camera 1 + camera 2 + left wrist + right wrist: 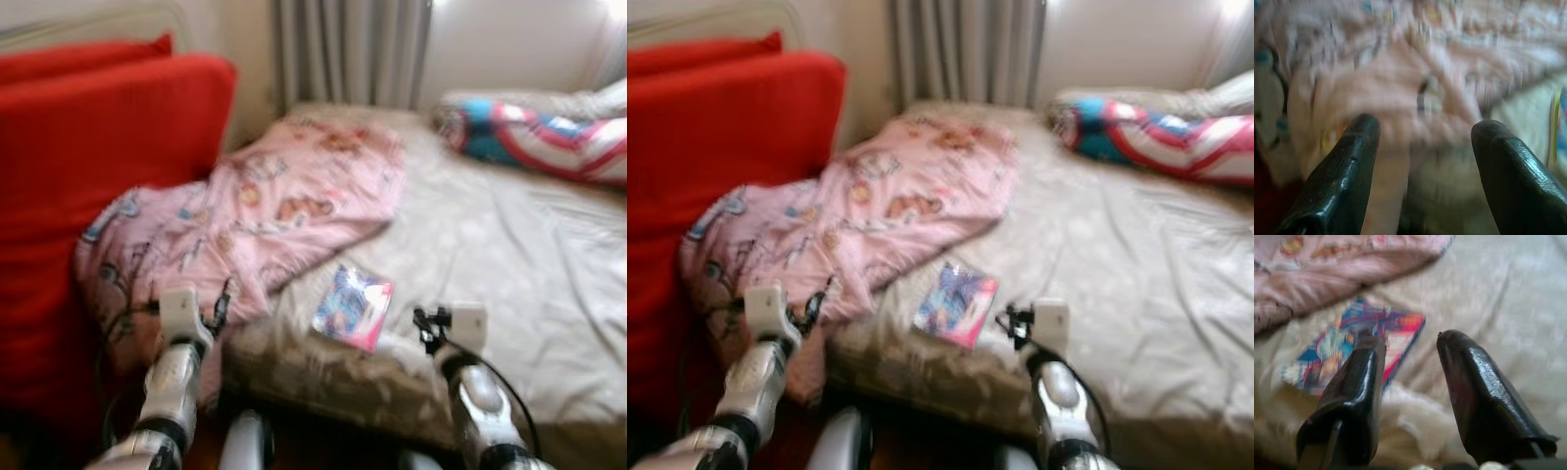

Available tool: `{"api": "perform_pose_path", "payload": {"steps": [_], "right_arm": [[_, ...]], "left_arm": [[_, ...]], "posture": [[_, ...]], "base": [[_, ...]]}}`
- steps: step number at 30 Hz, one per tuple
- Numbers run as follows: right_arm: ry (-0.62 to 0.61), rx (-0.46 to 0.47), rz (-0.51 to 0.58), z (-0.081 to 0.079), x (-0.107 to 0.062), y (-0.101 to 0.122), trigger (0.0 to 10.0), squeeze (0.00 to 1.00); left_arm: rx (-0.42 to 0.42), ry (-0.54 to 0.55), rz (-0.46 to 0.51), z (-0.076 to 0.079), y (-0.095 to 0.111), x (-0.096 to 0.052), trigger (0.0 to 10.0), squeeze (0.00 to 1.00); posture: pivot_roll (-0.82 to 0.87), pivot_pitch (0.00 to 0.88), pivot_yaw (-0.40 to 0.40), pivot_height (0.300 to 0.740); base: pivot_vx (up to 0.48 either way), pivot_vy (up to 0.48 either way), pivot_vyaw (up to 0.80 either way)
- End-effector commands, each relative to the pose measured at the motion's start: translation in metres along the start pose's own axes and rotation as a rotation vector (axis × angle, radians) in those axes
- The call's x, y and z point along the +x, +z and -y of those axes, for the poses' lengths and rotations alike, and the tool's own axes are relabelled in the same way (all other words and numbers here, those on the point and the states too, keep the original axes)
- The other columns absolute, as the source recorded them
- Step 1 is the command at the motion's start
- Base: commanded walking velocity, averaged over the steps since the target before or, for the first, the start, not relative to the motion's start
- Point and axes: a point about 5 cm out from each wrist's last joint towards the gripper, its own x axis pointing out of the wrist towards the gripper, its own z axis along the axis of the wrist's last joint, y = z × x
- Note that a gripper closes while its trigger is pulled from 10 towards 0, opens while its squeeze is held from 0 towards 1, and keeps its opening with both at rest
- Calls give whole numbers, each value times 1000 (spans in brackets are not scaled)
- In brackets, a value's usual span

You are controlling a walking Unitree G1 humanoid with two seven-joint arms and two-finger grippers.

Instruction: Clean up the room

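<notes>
A pink patterned blanket (255,211) lies crumpled over the left side of the bed (509,255) and hangs off its near left corner. A colourful book (353,306) lies flat on the grey sheet near the front edge. My left gripper (1422,127) is open and empty, right in front of the hanging blanket (1400,73). My right gripper (1410,345) is open too, low over the sheet just right of the book (1352,350). In the head views, both arms are raised at the bed's front edge, left gripper (220,308) and right gripper (428,323).
A large red cushion or sofa back (98,176) stands at the left, close against the blanket. A striped red, white and blue pillow (549,132) lies at the bed's far right. Grey curtains (348,49) hang behind. The right half of the sheet is bare.
</notes>
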Motion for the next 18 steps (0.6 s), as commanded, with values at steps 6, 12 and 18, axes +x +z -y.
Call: {"api": "perform_pose_path", "payload": {"steps": [6, 12, 18], "right_arm": [[26, -6, -24, -11, 3, -1, 10000, 0], [45, -23, -34, -12, 2, -3, 10000, 0], [41, -2, -44, -11, 0, -7, 10000, 0]], "left_arm": [[-6, -1, 17, -2, 8, 4, 10000, 0], [-9, -8, 12, -1, 7, 4, 10000, 0], [-10, -11, 8, -1, 6, 4, 10000, 0]], "posture": [[-7, 0, -7, 597], [-7, 0, -7, 597], [-7, 0, -7, 597]], "base": [[0, 0, 0], [96, 0, 267], [326, 0, 133]]}}
